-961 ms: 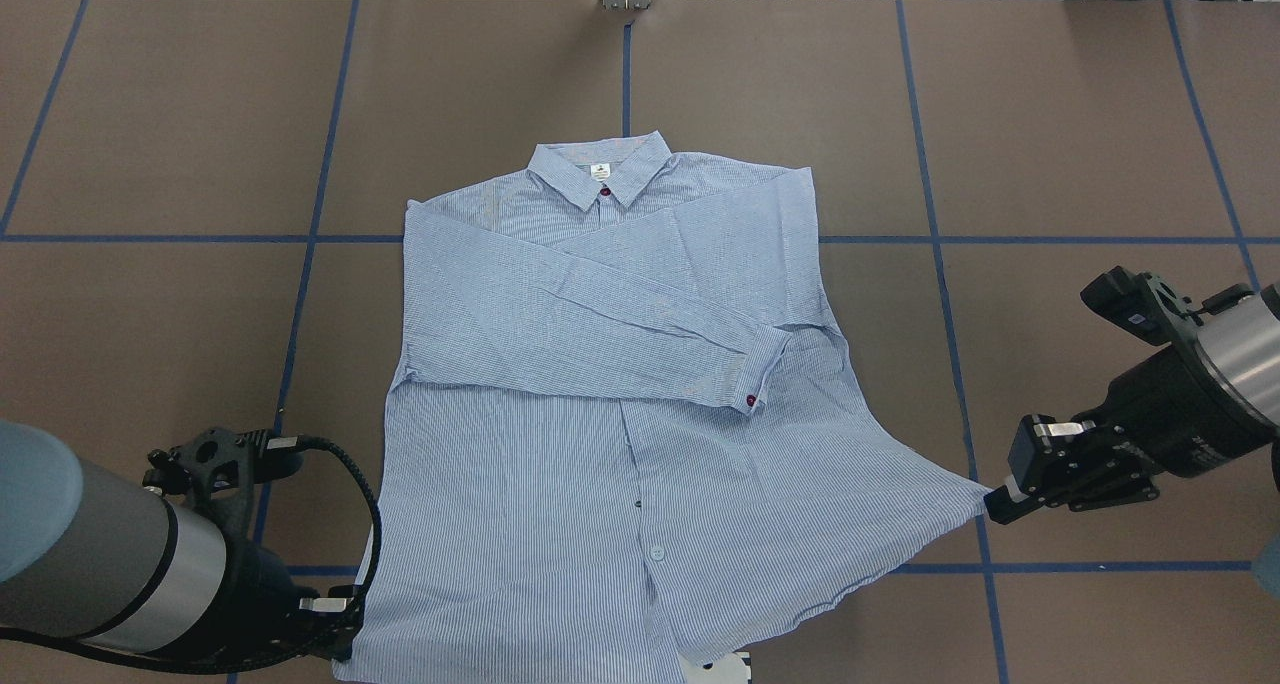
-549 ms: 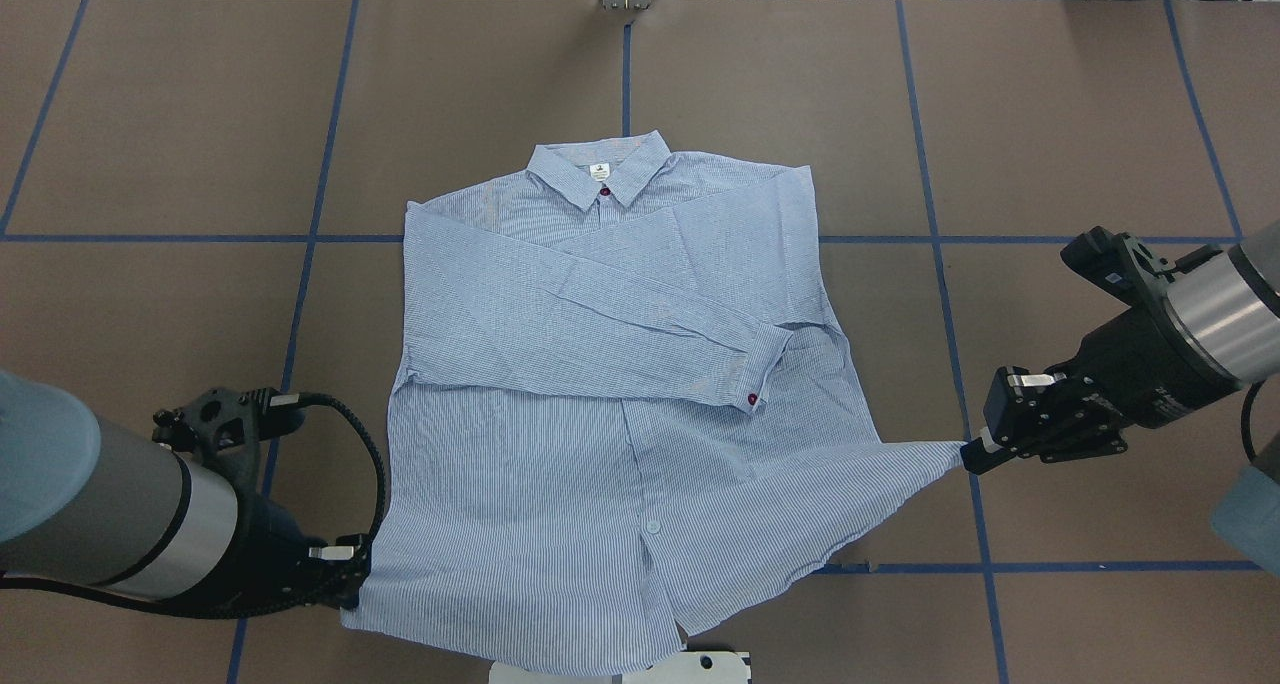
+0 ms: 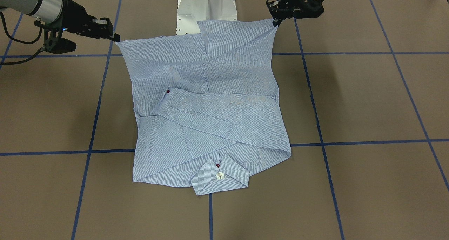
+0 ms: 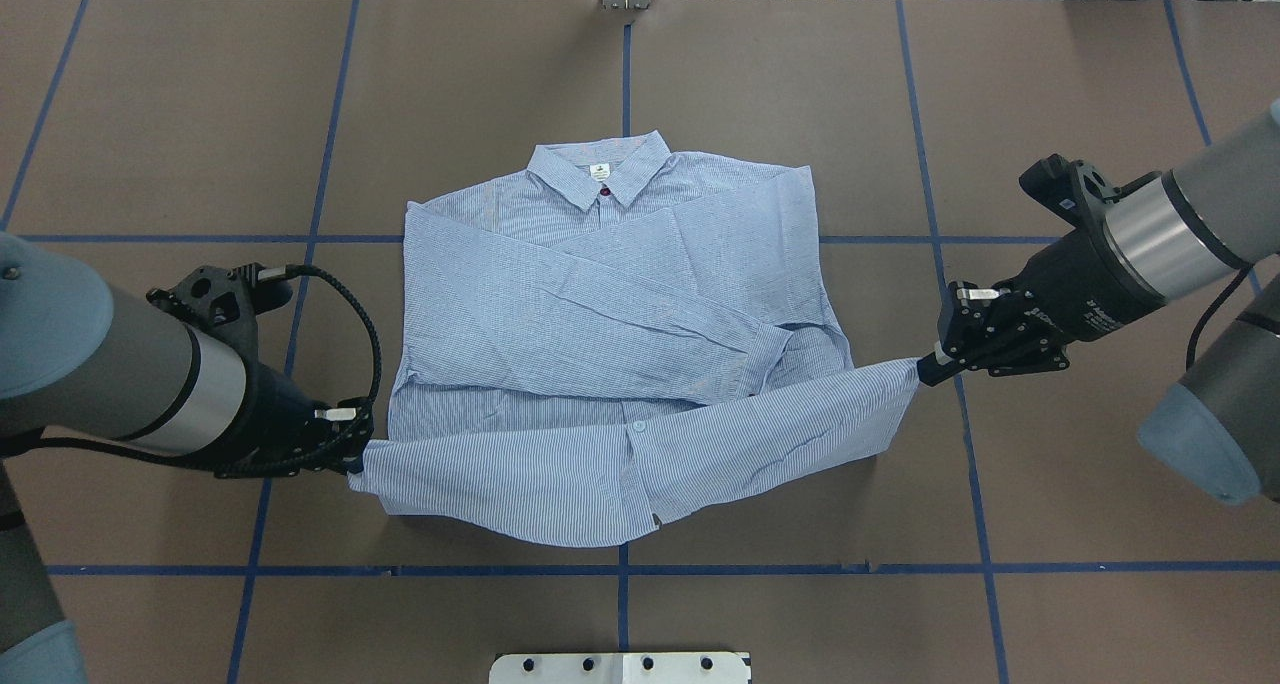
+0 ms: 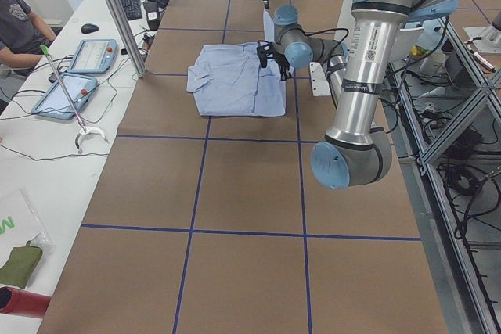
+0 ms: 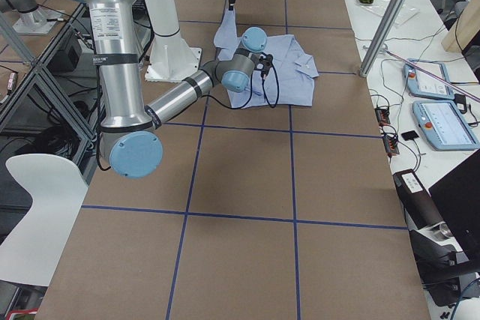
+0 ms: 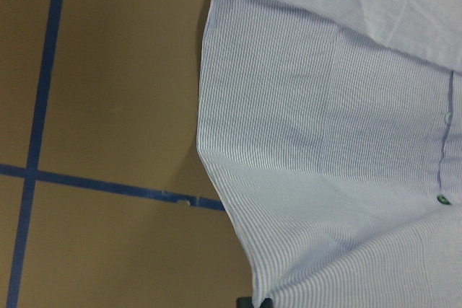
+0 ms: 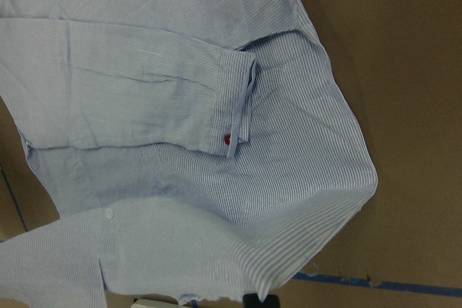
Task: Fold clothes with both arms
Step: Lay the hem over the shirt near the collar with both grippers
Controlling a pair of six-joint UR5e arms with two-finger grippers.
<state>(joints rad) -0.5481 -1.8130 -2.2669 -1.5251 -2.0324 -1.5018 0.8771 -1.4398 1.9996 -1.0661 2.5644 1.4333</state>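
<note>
With the jaws of the left arm [image 4: 150,404] clamped on one hem corner at lower left of the overhead view, and those of the right arm [image 4: 1150,239] clamped on the other at mid right, the hem [image 4: 620,464] is held raised and stretched above the lower body of the shirt [image 4: 600,294], which is spread at the middle of the surface [image 4: 1050,84]. A bottom-to-top fold seems intended. Both corners are best kept level and taut, so that the sagging middle is not dragged over the sleeve [image 4: 580,324] folded across the chest, and let go together near the shoulders. The cloth is thin, limp, finely striped and lightly creased. A red button [image 8: 227,138] is carried on the cuff [image 8: 234,99]. The collar [image 4: 640,164] looks stiffer and bears a white label [image 4: 600,172]. The surface is matt brown, crossed by blue tape lines [image 4: 150,238].
</note>
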